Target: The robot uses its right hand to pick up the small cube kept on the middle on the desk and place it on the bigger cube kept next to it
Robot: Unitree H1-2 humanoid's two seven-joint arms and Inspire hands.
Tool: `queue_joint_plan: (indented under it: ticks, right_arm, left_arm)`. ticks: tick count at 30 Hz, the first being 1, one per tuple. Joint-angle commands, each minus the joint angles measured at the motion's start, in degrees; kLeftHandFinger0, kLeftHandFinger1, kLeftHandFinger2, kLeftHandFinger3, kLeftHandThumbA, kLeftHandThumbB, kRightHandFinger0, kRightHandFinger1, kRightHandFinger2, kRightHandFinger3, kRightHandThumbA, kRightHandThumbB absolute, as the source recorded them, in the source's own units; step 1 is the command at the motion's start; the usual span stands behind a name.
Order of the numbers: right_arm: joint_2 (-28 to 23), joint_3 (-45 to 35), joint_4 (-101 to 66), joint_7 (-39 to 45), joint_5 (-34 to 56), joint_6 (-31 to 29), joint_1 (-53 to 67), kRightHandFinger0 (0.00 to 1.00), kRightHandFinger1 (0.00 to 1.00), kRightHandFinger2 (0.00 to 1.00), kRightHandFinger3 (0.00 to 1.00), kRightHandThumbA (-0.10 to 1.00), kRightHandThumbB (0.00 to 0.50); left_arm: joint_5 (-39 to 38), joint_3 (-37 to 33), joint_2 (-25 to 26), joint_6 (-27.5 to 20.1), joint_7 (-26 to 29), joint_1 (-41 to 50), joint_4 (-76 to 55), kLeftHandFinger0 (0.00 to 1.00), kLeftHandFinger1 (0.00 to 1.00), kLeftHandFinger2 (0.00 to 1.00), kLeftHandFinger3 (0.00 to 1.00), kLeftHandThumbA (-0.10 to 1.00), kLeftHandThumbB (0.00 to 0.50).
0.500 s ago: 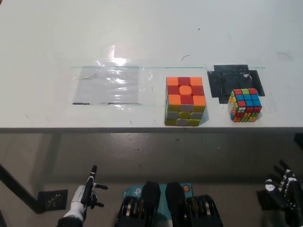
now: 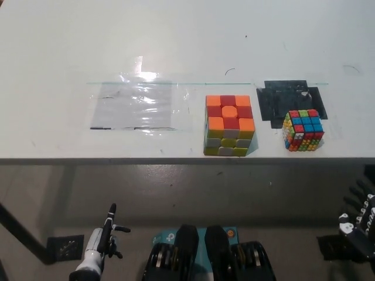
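The hands are sitting slightly differently than half a second ago: the black right hand (image 2: 361, 225) is now further toward the right edge of the view and somewhat higher, partly cut off by the frame, while the white left hand (image 2: 98, 246) is sitting almost exactly where it was. The cubes and the desk are lying unchanged. The right hand is hanging below the front edge of the white desk (image 2: 187, 41), over the grey floor (image 2: 176, 187), with its fingers apart and pointing up and to the left, holding nothing. The left hand is resting at the lower left, also below the desk edge, with one finger pointing straight up and the others spread loosely, empty. The small multicoloured cube with many tiny tiles (image 2: 303, 130) is lying on the desk near its front edge, at the right, its rear part overlapping a patch of black tape (image 2: 275, 99). It is sitting well apart from the right hand, which is lying lower in the view and further right. The bigger cube with an orange and red top and pale yellow and white side (image 2: 229, 125) is standing just left of the small cube, with a clear gap between them. A sheet of clear shiny plastic film (image 2: 133, 105) is lying flat on the desk further left.
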Motion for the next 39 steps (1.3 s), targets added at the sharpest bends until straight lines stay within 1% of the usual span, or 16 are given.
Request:
queue_joint_plan:
  ticks: [1,7,8,11,14,21,25,26,27,30,31,33,34,37,38,39]
  right_arm:
    - [-3.2,1.0,-10.0,3.9,1.9,4.6,0.1,0.70,0.86,0.95,1.00,0.26,0.170]
    - [-6.1,2.2,-18.3,6.0,2.1,8.0,-1.0,0.69,0.81,0.93,1.00,0.28,0.155]
    - [-6.4,2.3,-19.7,6.2,2.6,8.9,-1.4,0.69,0.80,0.92,1.00,0.28,0.159]
    - [-8.3,2.8,-21.6,7.1,2.0,7.4,-3.2,0.65,0.75,0.87,1.00,0.26,0.139]
    - [-10.1,2.7,-23.8,7.7,1.9,8.5,-6.4,0.62,0.69,0.83,1.00,0.20,0.134]
    - [-15.4,3.6,-18.7,8.8,-2.3,8.3,-15.9,0.70,0.78,0.88,1.00,0.26,0.189]
    - [-17.2,4.7,-14.9,9.2,-4.1,7.8,-20.1,0.53,0.72,0.89,1.00,0.24,0.205]
    - [-17.5,5.0,-14.5,9.3,-4.7,7.6,-20.6,0.55,0.74,0.93,1.00,0.25,0.207]
    - [-18.2,5.5,-13.2,9.6,-5.6,7.0,-21.9,0.63,0.83,1.00,1.00,0.27,0.232]
    - [-19.4,6.5,-10.4,9.6,-7.8,6.3,-24.6,0.80,1.00,1.00,1.00,0.35,0.258]
    - [-20.2,7.6,-8.9,9.6,-10.1,5.4,-25.7,0.85,1.00,1.00,1.00,0.37,0.265]
    - [-20.7,8.7,-7.2,9.7,-11.1,4.4,-26.9,0.86,1.00,1.00,1.00,0.37,0.271]
    - [-21.0,9.2,-6.5,9.8,-11.4,4.0,-27.3,0.87,1.00,1.00,1.00,0.37,0.269]
    - [-21.4,11.9,-4.4,10.8,-13.5,5.0,-29.3,0.92,1.00,1.00,1.00,0.40,0.280]
    - [-21.3,13.3,-2.6,11.4,-14.0,4.2,-30.1,0.99,1.00,1.00,1.00,0.41,0.289]
    - [-21.3,13.4,-2.4,11.4,-14.0,4.1,-30.4,1.00,1.00,1.00,1.00,0.41,0.290]
  left_arm:
    - [-0.1,0.5,1.0,-2.9,1.0,-1.5,-0.3,0.29,0.00,0.00,0.00,1.00,0.500]
    - [-0.2,0.5,1.0,-2.8,0.9,-1.0,-0.2,0.31,0.00,0.00,0.00,1.00,0.500]
    - [0.6,-0.1,1.1,-2.2,2.0,-1.1,-0.1,0.47,0.07,0.10,0.05,1.00,0.500]
    - [0.3,0.1,1.2,-2.7,1.3,-0.9,-0.2,0.43,0.00,0.04,0.00,1.00,0.500]
    - [-0.1,0.4,1.1,-2.7,1.3,-1.1,-0.2,0.36,0.00,0.00,0.00,1.00,0.500]
    - [0.1,0.2,1.3,-2.9,0.9,-0.6,-0.5,0.31,0.00,0.00,0.00,1.00,0.500]
    - [-0.4,0.7,1.2,-2.9,0.1,-0.6,-0.7,0.30,0.00,0.00,0.00,1.00,0.500]
    - [-0.3,0.6,1.2,-2.9,0.2,-0.6,-0.6,0.29,0.00,0.00,0.00,1.00,0.500]
    - [-0.1,0.5,1.2,-2.9,0.5,-0.8,-0.7,0.29,0.00,0.00,0.00,1.00,0.500]
    - [0.3,0.1,1.2,-2.8,1.4,-1.4,-0.1,0.34,0.00,0.01,0.00,1.00,0.500]
    - [0.8,-0.3,1.2,-2.7,1.9,-1.5,-0.1,0.35,0.00,0.01,0.00,1.00,0.500]
    - [0.8,-0.3,1.2,-2.9,1.7,-1.5,-0.2,0.36,0.00,0.01,0.00,1.00,0.500]
    - [0.3,0.0,1.1,-2.9,1.3,-1.4,-0.4,0.31,0.00,0.00,0.00,1.00,0.500]
    - [0.8,-0.4,1.3,-2.9,1.5,-1.8,-0.2,0.34,0.00,0.00,0.00,1.00,0.500]
    - [1.1,-0.7,1.3,-2.9,1.7,-1.7,-0.3,0.38,0.03,0.07,0.03,1.00,0.500]
    - [1.1,-0.7,1.4,-2.9,1.8,-1.9,-0.3,0.38,0.00,0.05,0.01,1.00,0.500]
